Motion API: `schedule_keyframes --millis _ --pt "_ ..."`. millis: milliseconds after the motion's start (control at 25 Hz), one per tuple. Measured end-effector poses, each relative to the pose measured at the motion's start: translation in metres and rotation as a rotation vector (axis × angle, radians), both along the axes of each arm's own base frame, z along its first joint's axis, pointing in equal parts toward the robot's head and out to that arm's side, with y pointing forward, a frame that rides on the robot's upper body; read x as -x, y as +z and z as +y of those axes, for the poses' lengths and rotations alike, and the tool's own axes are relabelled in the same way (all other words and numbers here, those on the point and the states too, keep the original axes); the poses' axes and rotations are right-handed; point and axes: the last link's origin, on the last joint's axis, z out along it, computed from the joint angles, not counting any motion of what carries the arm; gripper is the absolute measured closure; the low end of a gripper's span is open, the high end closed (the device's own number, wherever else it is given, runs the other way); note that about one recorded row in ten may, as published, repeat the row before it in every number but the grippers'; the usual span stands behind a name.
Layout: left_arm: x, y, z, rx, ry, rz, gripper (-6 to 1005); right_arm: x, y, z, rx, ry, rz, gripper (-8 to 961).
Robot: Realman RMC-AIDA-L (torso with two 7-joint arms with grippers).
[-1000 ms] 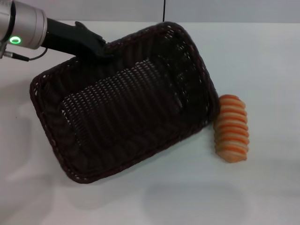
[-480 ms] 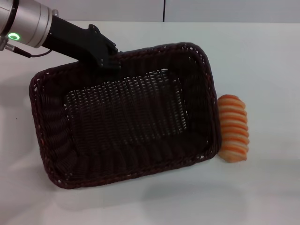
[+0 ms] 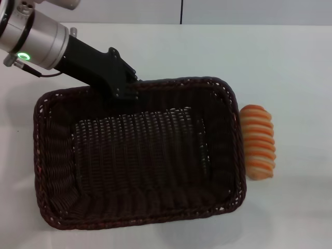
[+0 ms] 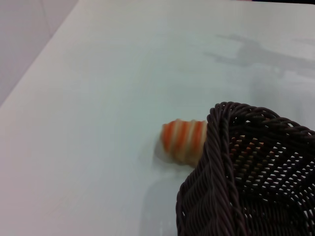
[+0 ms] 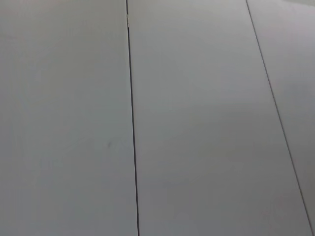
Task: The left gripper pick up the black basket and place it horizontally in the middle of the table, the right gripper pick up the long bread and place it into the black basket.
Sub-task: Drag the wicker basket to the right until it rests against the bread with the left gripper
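Nearest to you, along the lower edge of the head view, you have the near long side of the large rectangular dark brown-black woven wicker basket (image 3: 137, 161), its braided rim running almost level across the frame from lower left to lower right. The basket fills the centre and left of that view on the plain white flat tabletop (image 3: 290, 67), with its long axis lying roughly crosswise and its openwork sides sloping up around the woven floor.

Just past its right-hand short side, at centre right of the frame, you see the oblong toy loaf with orange and cream ridged cross stripes (image 3: 257, 141). It lies on the table outside the basket, just beside the rim; whether it touches the wicker you cannot tell. In the left wrist view the same loaf (image 4: 183, 140) shows partly hidden behind a rounded corner of the basket (image 4: 246, 172).

Farther back, at the basket's far long rim, upper left of centre, you find the black two-fingered left gripper (image 3: 126, 92) on its silver-grey cylindrical arm with the small green light. It is pinched onto the far rim, the arm reaching in from the upper left corner.

The right gripper shows in no view; its wrist camera gives you only plain grey panels (image 5: 197, 123) with thin dark seams.
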Motion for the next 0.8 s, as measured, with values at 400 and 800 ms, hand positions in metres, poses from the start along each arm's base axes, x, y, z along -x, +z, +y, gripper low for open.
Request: schedule_keyframes --millis 400,800 --pt "-0.017 -0.018 -0.002 -0.051 -0.109 0.034 824 0.001 0.000 0.001 0.000 0.003 0.002 140" --pt "-0.028 -0.016 0.015 -0.194 -0.139 0.007 646 0.000 -0.001 0.002 0.005 0.000 0.004 144"
